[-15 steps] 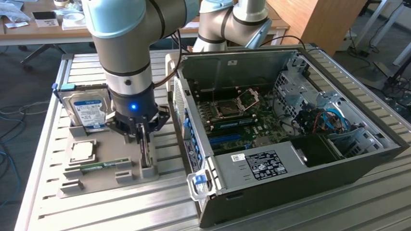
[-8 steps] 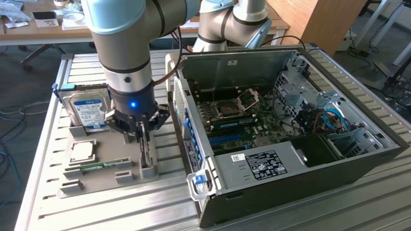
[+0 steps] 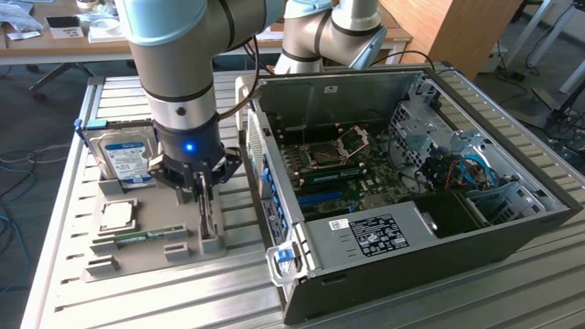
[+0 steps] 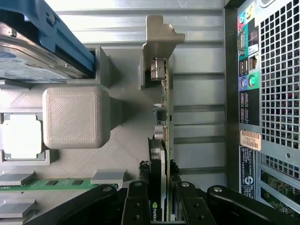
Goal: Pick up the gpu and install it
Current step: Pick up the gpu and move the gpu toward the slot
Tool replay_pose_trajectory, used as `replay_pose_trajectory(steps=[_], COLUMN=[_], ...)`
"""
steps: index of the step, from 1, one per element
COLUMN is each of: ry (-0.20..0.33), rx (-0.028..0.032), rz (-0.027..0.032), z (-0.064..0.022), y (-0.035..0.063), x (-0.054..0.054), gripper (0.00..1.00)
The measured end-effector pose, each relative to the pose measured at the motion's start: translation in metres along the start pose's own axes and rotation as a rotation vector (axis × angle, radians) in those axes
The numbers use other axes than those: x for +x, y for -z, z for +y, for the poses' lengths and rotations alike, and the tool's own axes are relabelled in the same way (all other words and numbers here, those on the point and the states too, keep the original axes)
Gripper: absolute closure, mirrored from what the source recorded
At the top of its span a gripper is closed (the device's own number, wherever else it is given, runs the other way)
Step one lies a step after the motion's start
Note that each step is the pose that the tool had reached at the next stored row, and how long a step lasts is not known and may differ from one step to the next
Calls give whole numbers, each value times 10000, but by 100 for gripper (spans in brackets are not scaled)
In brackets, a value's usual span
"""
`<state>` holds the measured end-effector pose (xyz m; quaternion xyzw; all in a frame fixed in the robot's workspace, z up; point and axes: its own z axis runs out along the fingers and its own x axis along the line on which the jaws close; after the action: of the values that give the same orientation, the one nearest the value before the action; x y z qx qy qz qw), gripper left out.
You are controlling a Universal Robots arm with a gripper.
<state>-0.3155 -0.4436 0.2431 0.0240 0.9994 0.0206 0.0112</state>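
In the exterior view the claw sits low over the gpu, which stands on edge in the grey holder on the counter, beside the open computer case. In the wrist view its fingers are narrowly clamped on both faces of the card.

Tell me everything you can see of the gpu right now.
The gpu is a thin flat card standing upright on edge, seated in the grey holder tray beside the open computer case. Edge-on it shows a green circuit board on one face, a black shroud on the other, and a silver bracket at the far end. The gripper clamps both faces.
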Motion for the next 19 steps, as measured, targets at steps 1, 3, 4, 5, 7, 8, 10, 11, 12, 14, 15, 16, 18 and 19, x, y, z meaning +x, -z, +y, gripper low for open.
replay_pose_trajectory(steps=[1, 3, 4, 5, 7, 8, 10, 11, 12, 14, 15, 16, 18, 19], ry=[0, 0, 0, 0, 0, -1, 0, 0, 0, -1, 0, 0, 0, 0], rx=[0, 1, 2, 0, 0, 0, -1, -1, -2, -3, -4, -4, -5, -5], rz=[-1, 1, 2, 1, 1, 0, 0, 0, 0, 0, 1, 0, 0, 0], z=[0, 0, 0, 1, 1, 2, 3, 3, 4, 4, 5, 5, 6, 6], y=[2, 10, 17, 23, 36, 44, 61, 71, 82, 103, 114, 125, 142, 151], x=[0, 0, 0, 0, -1, -1, -1, -2, -2, -2, -2, -3, -3, -3], gripper=[73, 73, 73, 73, 73, 73, 73, 73, 73, 73, 73, 73, 73, 73])
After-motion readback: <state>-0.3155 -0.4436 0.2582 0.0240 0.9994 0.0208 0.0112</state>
